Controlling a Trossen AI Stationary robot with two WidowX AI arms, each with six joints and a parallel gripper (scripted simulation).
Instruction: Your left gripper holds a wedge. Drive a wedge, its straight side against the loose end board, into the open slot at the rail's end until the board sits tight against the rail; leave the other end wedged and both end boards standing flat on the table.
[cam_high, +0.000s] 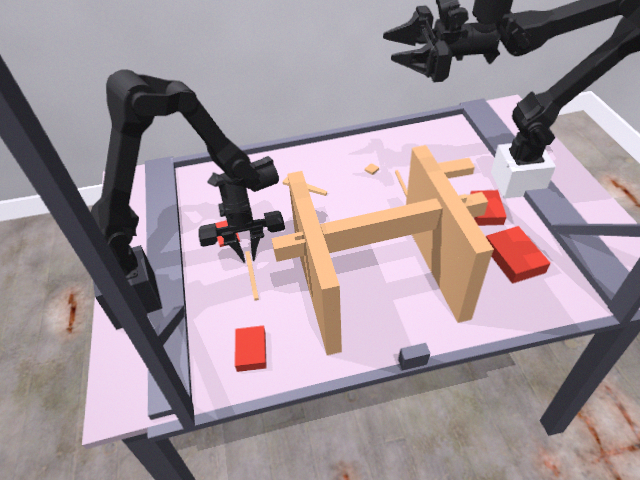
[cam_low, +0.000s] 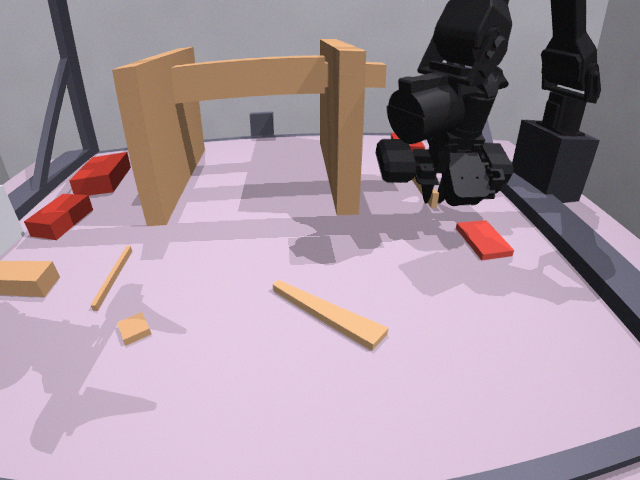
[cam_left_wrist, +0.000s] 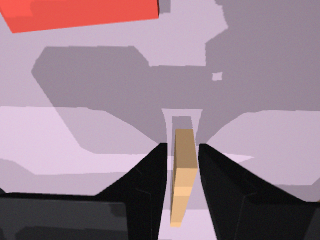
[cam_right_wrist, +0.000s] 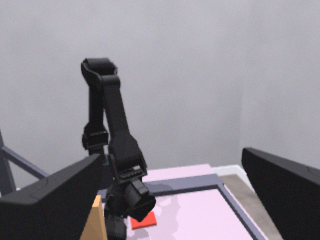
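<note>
"Black fingers on the left gripper (cam_high: 249, 260) (cam_low: 433, 200) (cam_left_wrist: 182, 147) (cam_right_wrist: 116, 231): are they clamped?"

"No, slightly apart. The wooden wedge (cam_high: 251, 276) (cam_low: 434, 199) (cam_left_wrist: 185, 155) lies between them, with a narrow gap on either side in the wrist view."

"Is it in the slot?"

"No, it's down beside the near end board (cam_high: 316, 248) (cam_low: 350, 129), on the left arm's side and outside the frame. Whether it touches the table (cam_high: 361, 330) (cam_low: 465, 382) (cam_left_wrist: 280, 135) (cam_right_wrist: 200, 215), I can't tell."

"And the boards?"

"Both stand upright, this one and the far end board (cam_high: 449, 201) (cam_low: 155, 129). The rail (cam_high: 382, 224) (cam_low: 248, 80) spans them, its ends poking out beyond each. I can't judge how tight the fit is."

"What about the right gripper (cam_high: 388, 47) (cam_right_wrist: 172, 158)?"

"Wide apart, holding nothing, up in the air."

"Anything else lying around?"

"A tapered stick (cam_high: 316, 189) (cam_low: 330, 315) and a small tan block (cam_high: 371, 168) (cam_low: 134, 328), apart on the table."
</note>
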